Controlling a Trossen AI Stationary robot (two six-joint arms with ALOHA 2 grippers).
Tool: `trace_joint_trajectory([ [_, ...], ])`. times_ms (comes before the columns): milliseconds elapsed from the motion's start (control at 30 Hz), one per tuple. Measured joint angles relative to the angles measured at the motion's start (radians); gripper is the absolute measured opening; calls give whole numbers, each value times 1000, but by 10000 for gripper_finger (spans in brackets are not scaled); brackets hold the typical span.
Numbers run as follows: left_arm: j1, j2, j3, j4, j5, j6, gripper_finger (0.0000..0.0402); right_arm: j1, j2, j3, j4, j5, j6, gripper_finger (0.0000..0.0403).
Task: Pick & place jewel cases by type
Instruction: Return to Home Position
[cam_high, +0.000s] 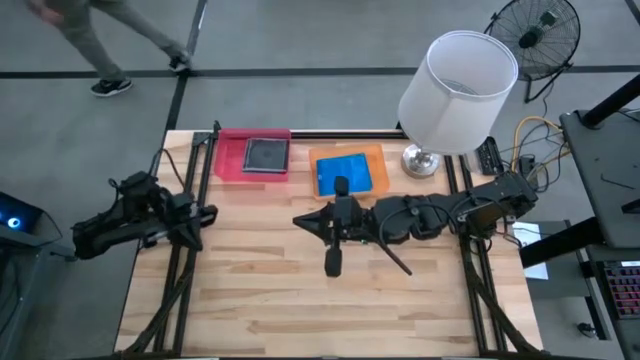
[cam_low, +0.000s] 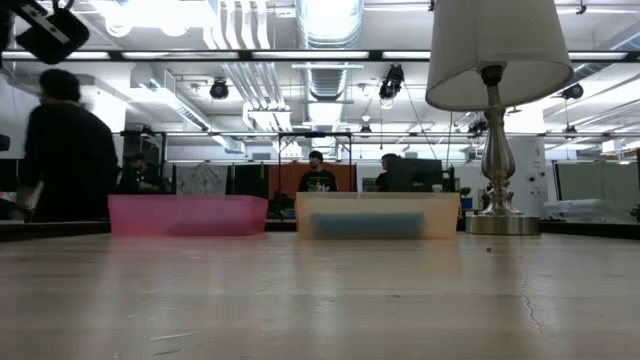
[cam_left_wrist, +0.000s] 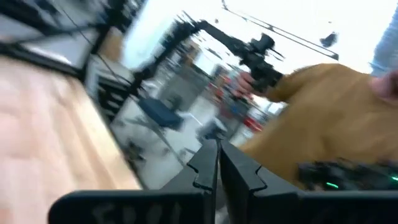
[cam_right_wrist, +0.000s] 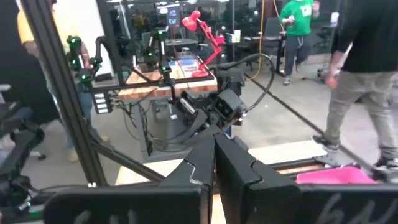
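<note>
Workshop floor, grey and open, surrounds the pale wooden surface (cam_high: 280, 290). A person (cam_high: 95, 40) is walking past beyond its far-left corner. At the far edge stand a pink tray (cam_high: 228, 160) and, just beside it, an orange tray (cam_high: 378, 158). A white-shaded lamp (cam_high: 458, 85) stands near the orange tray's other side.

Jewel cases: a black case (cam_high: 266, 155) lies flat inside the pink tray and a blue case (cam_high: 358, 170) lies flat inside the orange tray. Only the uppermost case in each tray is visible, and how many lie beneath cannot be told. No case lies loose on the bare boards. Sorting is judged complete, with only the arms' retreat outstanding.

Right claw (cam_right_wrist: 214, 146): fingers pressed together, holding nothing. Its arm reaches from the right side to mid-surface, and the claw points towards the left arm. In the overhead view, part of the wrist overhangs the orange tray's near rim.

Left claw (cam_left_wrist: 218, 149): fingers likewise closed and empty. It sits at the left edge, well apart from both trays.

Hazards, as assessed:
- **Orange tray:** the right wrist is close to it, so a fold-back that swings toward the far edge could nudge the tray and disturb its contents.
- **Lamp:** the right arm's elbow lies near the lamp base (cam_high: 421, 160), and a rising elbow might catch the overhanging shade and tip the lamp.
- **Cables:** the loose cables (cam_high: 530, 132) beyond the right edge could snag the arm near its mount.
</note>
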Motion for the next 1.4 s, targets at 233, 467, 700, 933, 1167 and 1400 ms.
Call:
trace_joint_trajectory([
  [233, 0, 0, 22, -17, -267, 174, 0, 0, 0, 0, 0, 0, -63, 9],
  [467, 0, -1, 22, -72, -533, 281, 0, 1, 0, 0, -38, 0, -67, 9],
  [700, 0, -1, 17, -83, -735, 409, 0, -1, 0, 0, -87, 0, -117, 9],
  [933, 0, -1, -55, 2, -779, 493, 0, -8, 0, 0, -87, -2, -163, 9],
  [1167, -1, -2, -186, 125, -857, 500, 0, -29, 0, 0, -114, -99, -180, 9],
  [1400, 0, -2, -272, 216, -996, 514, 0, -41, 0, 0, -159, -102, -143, 9],
])
